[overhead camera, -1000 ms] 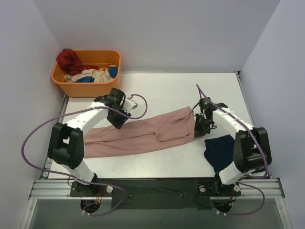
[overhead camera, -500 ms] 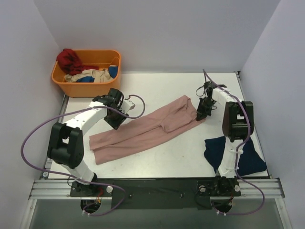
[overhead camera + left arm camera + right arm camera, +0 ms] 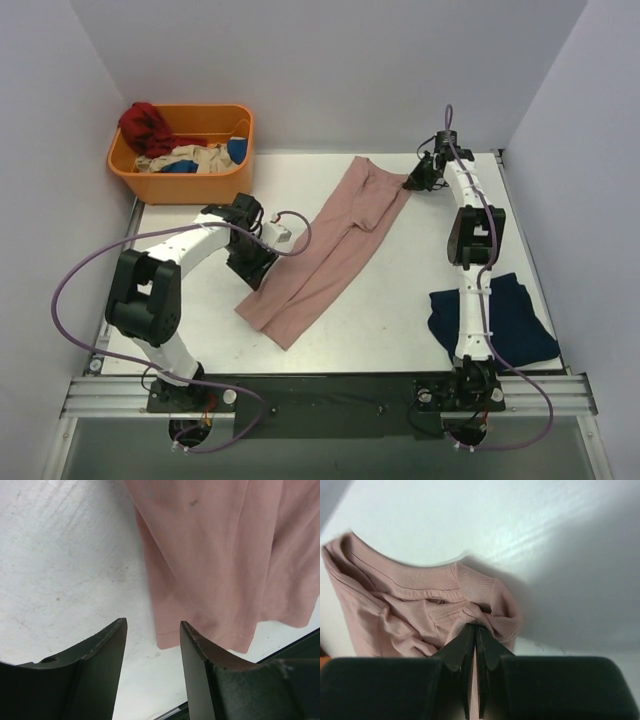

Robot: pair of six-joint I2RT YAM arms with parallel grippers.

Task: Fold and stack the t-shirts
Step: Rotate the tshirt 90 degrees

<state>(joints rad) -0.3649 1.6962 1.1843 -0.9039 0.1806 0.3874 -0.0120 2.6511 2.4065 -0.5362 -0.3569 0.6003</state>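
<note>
One second had swung the dusty-pink t-shirt (image 3: 335,250) from lying across the worktop (image 3: 400,300) into a narrow diagonal strip, its collar dragged to the far right by the right tool (image 3: 413,182), its hem near the left tool (image 3: 258,272) and the navy t-shirt (image 3: 515,320) lying at the near right; I judged it was being turned, already folded lengthwise. The left wrist view showed jaws apart and empty, just beside the hem. The right wrist view showed jaws clamped on the bunched ribbed collar.

Right arm (image 3: 468,235) stretched far forward, jaws pinched; left arm (image 3: 190,243) bent, jaws parted.
</note>
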